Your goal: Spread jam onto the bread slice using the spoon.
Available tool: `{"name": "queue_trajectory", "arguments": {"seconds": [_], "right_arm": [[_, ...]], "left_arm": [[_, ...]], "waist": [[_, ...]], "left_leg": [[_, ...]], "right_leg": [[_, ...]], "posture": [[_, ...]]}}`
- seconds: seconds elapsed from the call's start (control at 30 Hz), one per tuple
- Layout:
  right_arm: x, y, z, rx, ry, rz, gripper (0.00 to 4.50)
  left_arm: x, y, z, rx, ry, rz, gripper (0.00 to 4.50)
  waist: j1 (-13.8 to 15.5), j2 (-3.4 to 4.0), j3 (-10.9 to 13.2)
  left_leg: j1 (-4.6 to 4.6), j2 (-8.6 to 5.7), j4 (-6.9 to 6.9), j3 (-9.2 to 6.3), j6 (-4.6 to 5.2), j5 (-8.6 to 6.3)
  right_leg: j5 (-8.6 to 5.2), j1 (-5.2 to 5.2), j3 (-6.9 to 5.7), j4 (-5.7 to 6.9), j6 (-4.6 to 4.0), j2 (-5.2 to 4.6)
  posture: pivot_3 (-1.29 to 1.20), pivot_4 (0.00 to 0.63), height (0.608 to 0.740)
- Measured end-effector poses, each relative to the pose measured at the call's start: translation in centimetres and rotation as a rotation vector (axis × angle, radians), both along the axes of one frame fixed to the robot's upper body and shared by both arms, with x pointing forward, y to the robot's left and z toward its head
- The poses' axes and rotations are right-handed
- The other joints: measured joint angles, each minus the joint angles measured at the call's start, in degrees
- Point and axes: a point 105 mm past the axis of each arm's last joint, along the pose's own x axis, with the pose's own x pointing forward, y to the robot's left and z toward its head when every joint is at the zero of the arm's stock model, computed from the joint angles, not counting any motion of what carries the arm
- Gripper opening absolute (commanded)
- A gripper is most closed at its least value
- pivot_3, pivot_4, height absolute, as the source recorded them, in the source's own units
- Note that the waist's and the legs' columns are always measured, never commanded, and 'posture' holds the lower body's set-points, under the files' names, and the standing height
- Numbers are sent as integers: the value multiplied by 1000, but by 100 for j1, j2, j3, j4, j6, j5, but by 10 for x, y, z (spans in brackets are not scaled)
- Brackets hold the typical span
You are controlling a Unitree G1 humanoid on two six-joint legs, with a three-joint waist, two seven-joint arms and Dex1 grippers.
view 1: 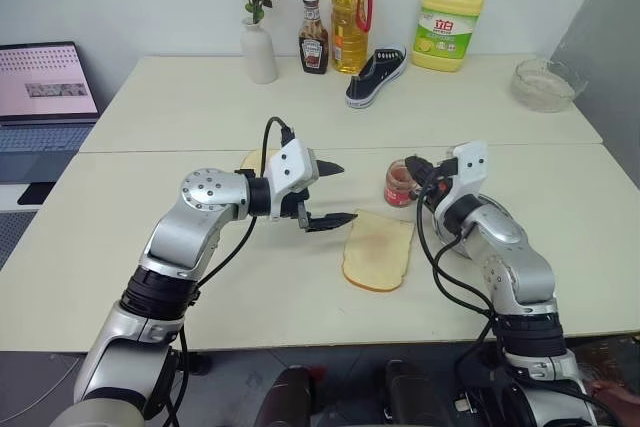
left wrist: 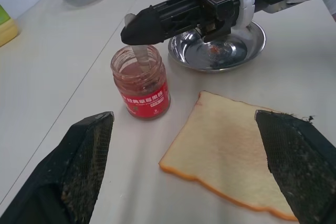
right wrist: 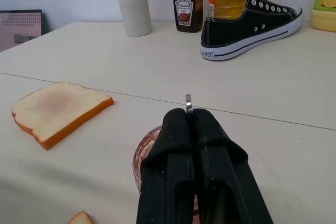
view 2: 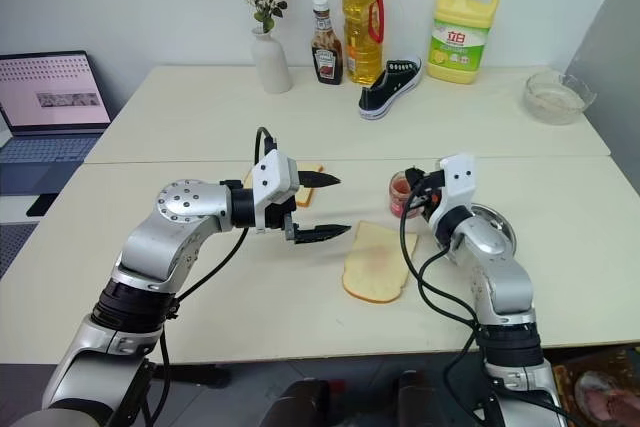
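Note:
The open jam jar (view 1: 399, 184) with its red label stands on the table right of centre. Directly above its mouth my right gripper (view 1: 413, 166) is shut on the spoon (left wrist: 139, 53), whose lower end reaches down into the jar; the handle tip (right wrist: 188, 102) pokes up between the fingers. The bread slice (view 1: 380, 250) lies flat just in front of the jar, pale with a faint reddish tinge. My left gripper (view 1: 348, 191) hovers open and empty to the left of the jar and slice, pointing toward them.
A round steel dish (left wrist: 220, 51) sits under my right wrist. A second toast slice (right wrist: 58, 108) lies behind my left gripper. Along the back stand a vase (view 1: 258, 47), sauce bottle (view 1: 313, 45), oil bottle (view 1: 351, 12), sneaker (view 1: 376, 77), detergent jug (view 1: 450, 27), glass bowl (view 1: 546, 84); laptop (view 1: 45, 87) far left.

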Motion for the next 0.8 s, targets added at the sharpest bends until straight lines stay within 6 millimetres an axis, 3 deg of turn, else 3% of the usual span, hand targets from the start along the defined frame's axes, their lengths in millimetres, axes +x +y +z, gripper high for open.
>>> {"name": "queue_trajectory", "arguments": {"seconds": [0.17, 0.43, 0.8], "right_arm": [[7, -6, 1, 42, 24, -36, 24], [20, -19, 0, 281, 182, -131, 24], [24, -29, 3, 470, 307, -187, 24]], "left_arm": [[1, 0, 0, -1, -3, 9, 4500], [2, 1, 0, 0, -8, 14, 4500], [4, 1, 1, -3, -19, 14, 4500]], "waist": [[1, 0, 0], [-1, 0, 0], [-3, 1, 0]], "left_leg": [[0, 0, 0, 0, 0, 0], [0, 0, 0, 1, 0, 0], [-1, 0, -2, 1, 0, 0]], "right_leg": [[0, 0, 0, 0, 0, 0], [0, 0, 1, 1, -1, 0], [0, -1, 1, 1, -1, 0]], "posture": [[0, 150, 740], [0, 150, 740], [0, 150, 740]]}}
